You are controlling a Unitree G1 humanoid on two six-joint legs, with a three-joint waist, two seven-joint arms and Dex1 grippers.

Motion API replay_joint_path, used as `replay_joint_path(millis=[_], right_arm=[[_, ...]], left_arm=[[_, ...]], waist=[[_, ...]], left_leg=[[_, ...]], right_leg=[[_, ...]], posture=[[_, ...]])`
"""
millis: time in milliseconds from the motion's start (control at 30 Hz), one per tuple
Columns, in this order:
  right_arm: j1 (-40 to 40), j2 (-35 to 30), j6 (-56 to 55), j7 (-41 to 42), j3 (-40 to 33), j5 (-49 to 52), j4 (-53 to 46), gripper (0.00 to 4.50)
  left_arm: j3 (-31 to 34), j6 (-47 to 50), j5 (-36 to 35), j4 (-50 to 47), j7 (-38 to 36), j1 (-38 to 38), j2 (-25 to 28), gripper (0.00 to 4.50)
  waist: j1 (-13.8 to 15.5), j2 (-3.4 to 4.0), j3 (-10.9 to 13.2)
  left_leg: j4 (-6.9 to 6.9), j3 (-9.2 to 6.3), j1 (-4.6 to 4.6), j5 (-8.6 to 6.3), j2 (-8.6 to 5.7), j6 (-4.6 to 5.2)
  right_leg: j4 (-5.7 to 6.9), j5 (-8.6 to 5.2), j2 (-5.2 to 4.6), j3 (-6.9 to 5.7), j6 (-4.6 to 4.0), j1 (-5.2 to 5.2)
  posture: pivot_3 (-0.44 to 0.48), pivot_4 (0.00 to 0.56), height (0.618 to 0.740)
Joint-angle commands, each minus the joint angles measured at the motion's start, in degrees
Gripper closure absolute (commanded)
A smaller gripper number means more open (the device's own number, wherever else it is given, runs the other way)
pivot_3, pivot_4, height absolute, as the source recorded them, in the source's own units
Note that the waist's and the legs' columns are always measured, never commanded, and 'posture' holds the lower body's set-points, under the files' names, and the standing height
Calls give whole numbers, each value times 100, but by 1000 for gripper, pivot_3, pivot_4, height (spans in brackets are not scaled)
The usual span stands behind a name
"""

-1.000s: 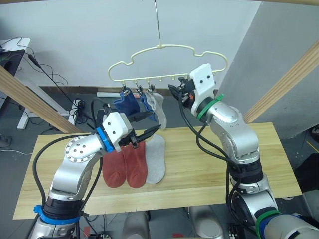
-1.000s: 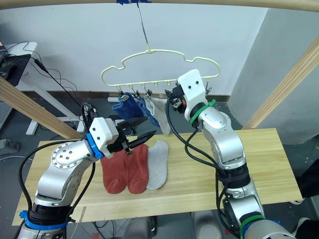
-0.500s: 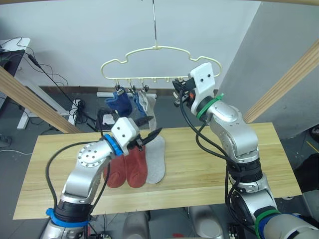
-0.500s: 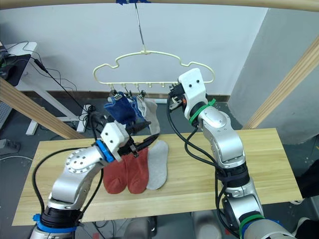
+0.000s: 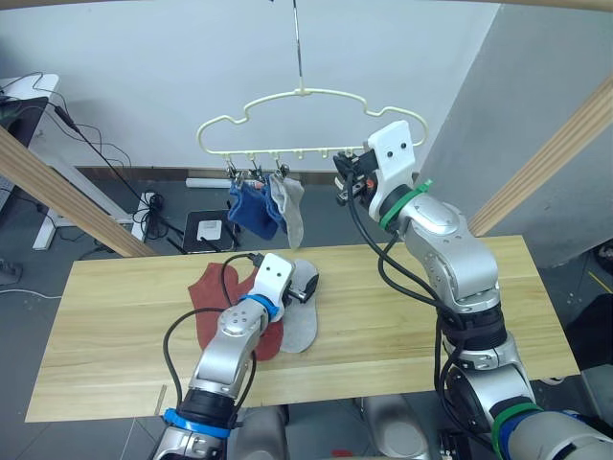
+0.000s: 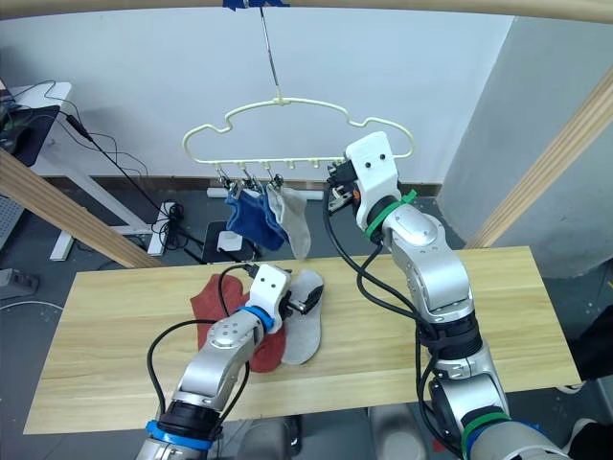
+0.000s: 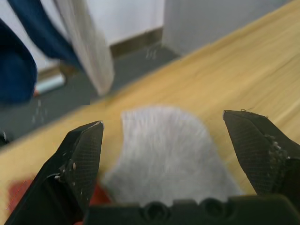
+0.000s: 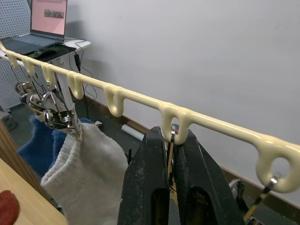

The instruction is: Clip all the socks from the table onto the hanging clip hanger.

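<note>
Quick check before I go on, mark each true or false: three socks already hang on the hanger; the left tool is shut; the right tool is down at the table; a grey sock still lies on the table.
1. Three socks hang on the clip hanger. True: two blue socks and one hanging grey sock.
2. The left tool is shut. False: it is open over the grey sock on the table.
3. The right tool is down at the table. False: it is up at the hanger, pinching a clip.
4. A grey sock lies on the table. True.
</note>
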Motion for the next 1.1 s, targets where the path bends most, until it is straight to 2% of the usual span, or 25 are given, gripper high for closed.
replay_joint_path(millis=[33,100,133,300,533,767,1100], right_arm=[[-31,-4,-7,-6,-4,85,-320,4500],[-25,-4,4,-6,-2,86,-329,4500],[-20,-6,7,-4,-2,87,-332,4500],[-14,-4,16,-1,-5,93,-336,4500],[-9,22,16,-8,5,97,-337,4500],[-5,26,-17,4,20,88,-311,4500],[16,-1,-23,27,13,97,-348,4500]], left_arm=[[-135,182,89,-57,-53,70,23,10],[-168,268,129,-12,-75,53,60,10],[-187,302,163,28,-88,31,93,184],[-372,309,409,158,-194,9,312,1480],[-450,139,613,143,-178,28,411,2921],[-448,-748,904,-24,-53,149,513,4390],[-524,-2519,1268,-568,-140,333,888,4479]], waist=[[-5,0,0],[-5,0,0],[-6,0,0],[-14,1,-1],[-13,1,-2],[-14,1,-2],[-8,1,-2]], left_leg=[[0,0,0,0,0,0],[0,0,1,0,0,0],[1,0,1,0,0,0],[2,0,5,0,0,0],[1,0,5,0,0,0],[1,0,5,0,0,0],[-1,0,3,0,0,0]], right_leg=[[1,0,0,0,0,0],[1,0,0,0,0,1],[1,0,0,0,0,3],[2,0,0,0,0,5],[1,0,-1,0,0,6],[0,0,-1,0,-1,6],[-1,1,-4,0,-1,5]], posture=[[-211,297,740],[-211,297,740],[-211,297,740],[-211,297,740],[-211,293,740],[-208,288,740],[-204,283,740]])
